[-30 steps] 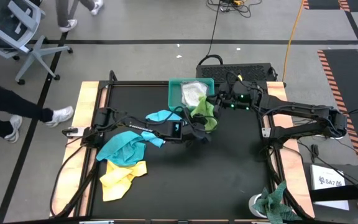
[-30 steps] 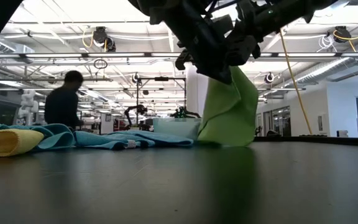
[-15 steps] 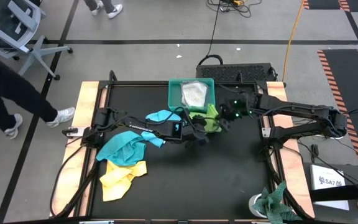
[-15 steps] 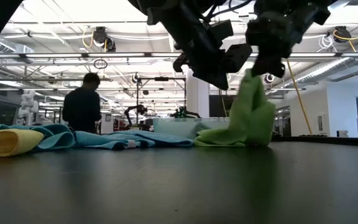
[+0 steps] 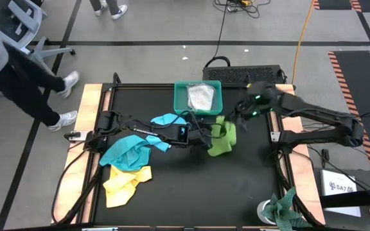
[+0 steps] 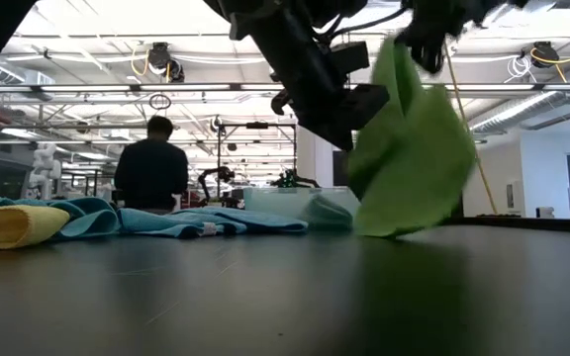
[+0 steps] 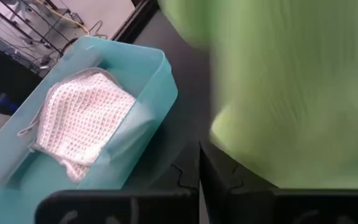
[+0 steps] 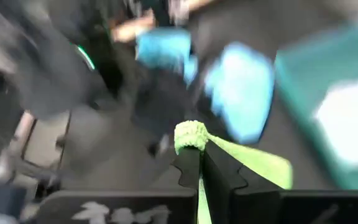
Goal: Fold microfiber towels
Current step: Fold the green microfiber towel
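A lime green towel (image 5: 222, 138) hangs spread out from my right gripper (image 5: 237, 119), which is shut on it well above the table, right of centre; in the low view the towel (image 6: 409, 148) reaches down to about table height. My left gripper (image 5: 205, 137) hovers shut just left of the towel, and the green cloth (image 7: 291, 81) fills the right half of its wrist view. A turquoise towel (image 5: 133, 151), a light blue towel (image 5: 169, 120) and a yellow towel (image 5: 127, 183) lie heaped at the table's left. My right gripper pinches a small bunched bit of the lime green towel's top edge (image 8: 191, 134) between its two fingertips. The rest of the cloth (image 6: 414, 168) hangs below the fingers as a slack sheet. Whether its lower edge touches the table, I cannot tell. My left gripper has the green cloth right in front of it, and I cannot tell whether it touches.
A teal plastic tray (image 5: 180, 95) at the far middle holds a white waffle cloth (image 5: 200, 96). A mottled green rag (image 5: 284, 208) lies off the near right corner. A person (image 5: 18, 70) walks past the table's far left corner.
My right gripper first sank toward the table with the lime green towel, which slumped onto the tabletop. It then rose and went toward the table's right edge, and the towel now hangs spread out, nearer the front edge than before.
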Controlling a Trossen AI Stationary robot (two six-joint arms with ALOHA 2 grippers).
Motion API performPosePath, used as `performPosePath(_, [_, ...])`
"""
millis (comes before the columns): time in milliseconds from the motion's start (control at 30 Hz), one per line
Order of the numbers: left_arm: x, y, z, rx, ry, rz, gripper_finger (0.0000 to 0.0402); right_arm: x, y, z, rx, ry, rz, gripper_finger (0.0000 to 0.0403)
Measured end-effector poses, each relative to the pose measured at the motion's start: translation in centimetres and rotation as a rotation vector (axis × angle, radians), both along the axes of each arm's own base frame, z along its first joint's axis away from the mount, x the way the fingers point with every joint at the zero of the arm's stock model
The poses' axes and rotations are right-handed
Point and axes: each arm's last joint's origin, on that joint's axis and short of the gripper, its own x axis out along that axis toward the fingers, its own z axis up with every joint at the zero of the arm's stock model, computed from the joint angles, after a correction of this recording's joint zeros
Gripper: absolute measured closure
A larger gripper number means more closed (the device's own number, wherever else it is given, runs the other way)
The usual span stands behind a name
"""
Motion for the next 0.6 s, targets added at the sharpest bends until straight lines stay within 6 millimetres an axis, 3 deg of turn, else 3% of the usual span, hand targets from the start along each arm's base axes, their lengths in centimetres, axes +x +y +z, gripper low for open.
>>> performPosePath(167, [-0.2, 0.1, -0.1, 0.012, 0.030, 0.010, 0.0398, -3.0, 0.6, 6.7, -0.236, -0.178, -0.199, 0.0403])
performPosePath(300, [-0.2, 0.1, -0.1, 0.015, 0.028, 0.014, 0.0393, -5.1, 1.9, 9.4, -0.325, -0.242, -0.115, 0.0403])
performPosePath(367, [-0.2, 0.3, -0.1, 0.016, 0.028, 0.018, 0.0391, -6.0, 1.8, 10.5, -0.413, -0.256, -0.251, 0.0403])
performPosePath(433, [-0.2, 0.6, 0.0, 0.016, 0.026, 0.025, 0.0396, -6.4, 1.7, 10.4, -0.410, -0.221, -0.350, 0.0403])
performPosePath(600, [-0.3, 1.8, 1.3, 0.018, -0.029, 0.051, 0.0392, -4.4, 1.9, 7.5, -0.243, -0.138, -0.081, 0.0403])
